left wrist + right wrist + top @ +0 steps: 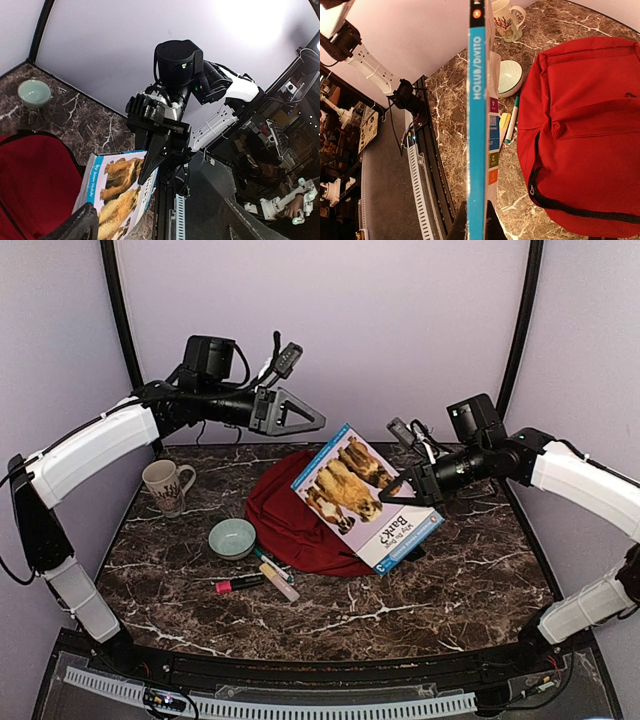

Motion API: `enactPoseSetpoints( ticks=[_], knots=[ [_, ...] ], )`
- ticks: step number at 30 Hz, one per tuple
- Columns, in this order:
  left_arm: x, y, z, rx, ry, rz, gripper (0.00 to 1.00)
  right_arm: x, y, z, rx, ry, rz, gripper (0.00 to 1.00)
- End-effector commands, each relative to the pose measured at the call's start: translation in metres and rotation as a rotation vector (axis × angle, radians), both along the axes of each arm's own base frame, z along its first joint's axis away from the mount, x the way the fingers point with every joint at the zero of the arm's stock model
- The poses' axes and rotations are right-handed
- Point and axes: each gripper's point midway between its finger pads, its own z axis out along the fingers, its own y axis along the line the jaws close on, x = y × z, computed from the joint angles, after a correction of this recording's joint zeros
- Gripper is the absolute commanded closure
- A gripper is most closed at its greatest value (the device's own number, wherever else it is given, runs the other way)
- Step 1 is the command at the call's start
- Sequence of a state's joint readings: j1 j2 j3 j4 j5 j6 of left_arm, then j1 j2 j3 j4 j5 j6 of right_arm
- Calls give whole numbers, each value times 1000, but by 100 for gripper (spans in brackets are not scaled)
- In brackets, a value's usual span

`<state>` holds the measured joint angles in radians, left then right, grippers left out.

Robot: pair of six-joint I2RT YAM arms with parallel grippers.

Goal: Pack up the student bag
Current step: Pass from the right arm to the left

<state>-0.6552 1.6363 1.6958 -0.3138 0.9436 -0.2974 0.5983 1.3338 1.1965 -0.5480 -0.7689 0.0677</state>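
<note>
student bag (285,530) flat, front up | long axis unclear, book (360,490) covers

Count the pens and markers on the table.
3, near the bowl: a pink-capped marker, a yellow highlighter beside it, a teal pen beside the student bag; more may hide underneath.

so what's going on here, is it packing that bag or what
The right pincer holds a dog picture book in the air over the red student bag. The book is not inside yet. The left pincer hangs open and empty near the back wall. A mug, a bowl and some markers lie beside the bag.
</note>
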Motion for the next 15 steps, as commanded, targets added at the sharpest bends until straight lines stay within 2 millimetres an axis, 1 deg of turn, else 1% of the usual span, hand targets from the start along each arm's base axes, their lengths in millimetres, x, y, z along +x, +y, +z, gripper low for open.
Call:
enactPoseSetpoints(
  ticks=[1, 3, 7, 8, 9, 11, 12, 15],
  knots=[
    [-20, -19, 0, -24, 66, -125, 16, -18, 3, 16, 65, -45, 115, 100],
    [-28, -29, -6, -18, 89, -159, 17, -22, 3, 19, 79, -46, 131, 100],
    [-31, -42, -25, 25, 98, -146, 18, -30, 3, 28, 122, -54, 167, 100],
    [-29, -42, -29, 35, 100, -136, 18, -33, 3, 30, 131, -53, 176, 100],
    [-29, -43, -32, 36, 104, -133, 21, -34, 2, 31, 135, -54, 182, 100],
    [-28, -43, -31, 30, 100, -132, 26, -40, 1, 34, 149, -50, 203, 100],
    [-27, -43, -32, 39, 91, -120, 26, -43, 1, 37, 162, -43, 217, 100],
    [-19, -36, -37, 90, 49, -51, 20, -50, 0, 43, 187, -17, 240, 100]
  ],
)
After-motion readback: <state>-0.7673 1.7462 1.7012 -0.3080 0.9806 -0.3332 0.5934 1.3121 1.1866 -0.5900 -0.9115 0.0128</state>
